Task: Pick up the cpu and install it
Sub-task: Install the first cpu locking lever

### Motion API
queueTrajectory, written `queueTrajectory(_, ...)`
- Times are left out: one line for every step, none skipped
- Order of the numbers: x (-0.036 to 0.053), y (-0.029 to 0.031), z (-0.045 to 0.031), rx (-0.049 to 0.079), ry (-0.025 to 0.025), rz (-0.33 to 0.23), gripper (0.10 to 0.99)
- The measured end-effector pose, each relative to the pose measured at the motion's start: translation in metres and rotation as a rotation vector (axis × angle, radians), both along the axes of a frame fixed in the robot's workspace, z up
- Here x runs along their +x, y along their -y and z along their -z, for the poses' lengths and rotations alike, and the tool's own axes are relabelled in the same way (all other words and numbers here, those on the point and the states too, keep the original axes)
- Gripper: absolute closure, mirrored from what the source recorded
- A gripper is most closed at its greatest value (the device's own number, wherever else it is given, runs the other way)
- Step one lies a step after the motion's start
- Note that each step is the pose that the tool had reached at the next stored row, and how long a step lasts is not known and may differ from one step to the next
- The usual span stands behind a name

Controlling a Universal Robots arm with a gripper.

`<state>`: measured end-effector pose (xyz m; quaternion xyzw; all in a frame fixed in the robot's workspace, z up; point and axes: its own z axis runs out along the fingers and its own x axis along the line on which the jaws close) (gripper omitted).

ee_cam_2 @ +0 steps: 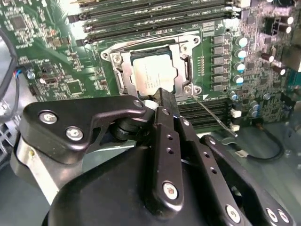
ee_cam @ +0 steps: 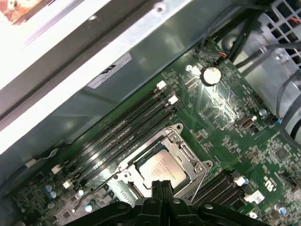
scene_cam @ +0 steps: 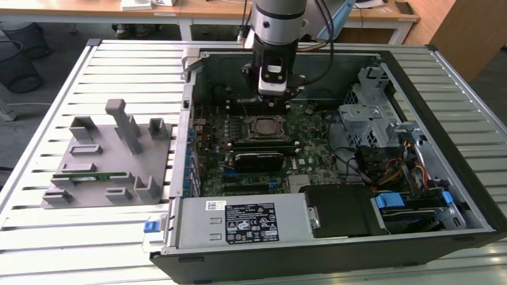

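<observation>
The cpu (scene_cam: 263, 126) lies flat in the metal-framed motherboard socket inside the open computer case (scene_cam: 467, 178). Its silvery top shows in both wrist views (ee_cam_2: 151, 73) (ee_cam: 162, 169), ringed by the metal socket frame (ee_cam_2: 117, 70). My gripper (scene_cam: 271, 102) hangs just over the socket's back edge. Its two black fingers (ee_cam: 161, 188) are pressed together, shut, with nothing between them. In the second wrist view the fingertips (ee_cam_2: 163, 98) sit at the rim of the cpu; whether they touch it I cannot tell.
A thin socket lever (ee_cam_2: 214, 115) lies beside the socket. Memory slots (ee_cam: 122, 134) run along both sides of it. A power supply (scene_cam: 237, 221) and drive cage (scene_cam: 372, 119) crowd the case. A grey holder (scene_cam: 111, 160) with a green memory stick (scene_cam: 94, 176) sits on the slatted table.
</observation>
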<state>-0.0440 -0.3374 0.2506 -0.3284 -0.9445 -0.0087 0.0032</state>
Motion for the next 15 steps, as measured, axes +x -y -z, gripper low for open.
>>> queueTrajectory(0.0000, 0.0000, 0.0000, 0.000, -0.0001, -0.018, 0.980)
queueTrajectory(-0.0001, 0.0000, 0.0000, 0.000, -0.0001, -0.035, 0.980)
queueTrajectory(-0.0001, 0.0001, 0.0001, 0.000, -0.0001, -0.052, 0.980)
queueTrajectory(0.0000, 0.0001, 0.0001, 0.001, -0.0001, -0.071, 0.980)
queueTrajectory(0.0000, 0.0001, 0.0002, 0.001, -0.0001, -0.087, 0.980)
queueTrajectory(0.0000, 0.0000, 0.0002, 0.001, -0.0001, -0.102, 0.980)
queueTrajectory(0.0000, 0.0000, 0.0002, 0.001, -0.0001, -0.117, 0.980)
queueTrajectory(0.0000, 0.0000, 0.0003, 0.001, -0.0001, -0.131, 0.980)
queueTrajectory(0.0000, 0.0000, 0.0003, 0.001, -0.0001, -0.146, 0.980)
queueTrajectory(0.0000, 0.0000, 0.0003, 0.001, -0.0001, -0.160, 0.980)
queueTrajectory(0.0000, 0.0000, 0.0003, 0.001, -0.0001, -0.175, 0.980)
queueTrajectory(0.0000, 0.0000, 0.0004, 0.001, -0.0001, -0.190, 0.980)
queueTrajectory(0.0000, 0.0000, 0.0004, 0.001, -0.0001, -0.205, 0.980)
queueTrajectory(0.0000, 0.0000, 0.0004, 0.001, -0.0001, -0.220, 0.980)
queueTrajectory(0.0000, 0.0000, 0.0004, 0.001, -0.0002, -0.235, 0.980)
